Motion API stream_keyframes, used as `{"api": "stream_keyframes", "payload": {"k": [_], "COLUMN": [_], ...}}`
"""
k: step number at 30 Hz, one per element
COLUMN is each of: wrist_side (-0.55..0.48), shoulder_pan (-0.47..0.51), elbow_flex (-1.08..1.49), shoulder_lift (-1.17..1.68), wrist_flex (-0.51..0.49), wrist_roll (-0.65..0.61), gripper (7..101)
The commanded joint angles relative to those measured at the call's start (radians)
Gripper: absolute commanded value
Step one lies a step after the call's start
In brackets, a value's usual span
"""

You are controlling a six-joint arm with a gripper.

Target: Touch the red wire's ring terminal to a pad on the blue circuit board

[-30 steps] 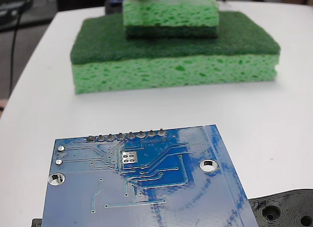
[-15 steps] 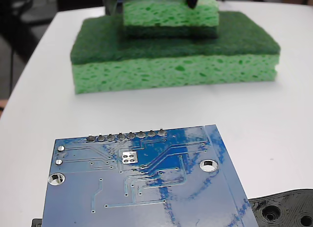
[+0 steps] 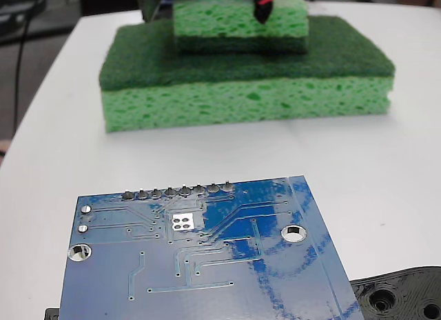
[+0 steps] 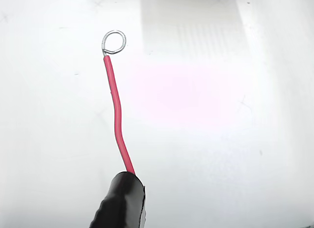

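At the bottom of the wrist view the black pincer grips the red wire, its tip closed around the wire's lower end so that the rest stands out ahead of it in a slight curve, free to be steered like a probe; only one dark finger shows here, so how the jaws stand behind it cannot be told in detail. The ring terminal ends the wire at the far tip, a small silvery loop held clear over bare white worktop, touching nothing. In the fixed view the pincer appears only as dark shapes at the top edge, with a sliver of red beside one, in front of the small upper sponge that lies on the large green sponge toward the far edge of the worktop. The blue circuit board lies flat near the front edge, well apart from the pincer, copper side up so its contacts can be reached from above. The pad, a silvery square with four dark holes, sits just below the row of solder joints along the board's far edge. A black plastic part lies by the board's right corner. Judging from this, the approach has barely begun: the ring has yet to cross the open worktop and descend on the pad, keeping off the neighbouring joints
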Motion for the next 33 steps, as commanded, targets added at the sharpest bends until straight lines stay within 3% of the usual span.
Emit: {"api": "stream_keyframes", "payload": {"k": [1,33], "wrist_side": [-0.015,-0.041], "shoulder_pan": [0.000,-0.002], "elbow_flex": [-0.006,-0.005], "shoulder_lift": [0.002,0.002], "wrist_flex": [-0.003,-0.005], "wrist_roll": [-0.006,-0.026], "gripper": [100.3,100.3]}}
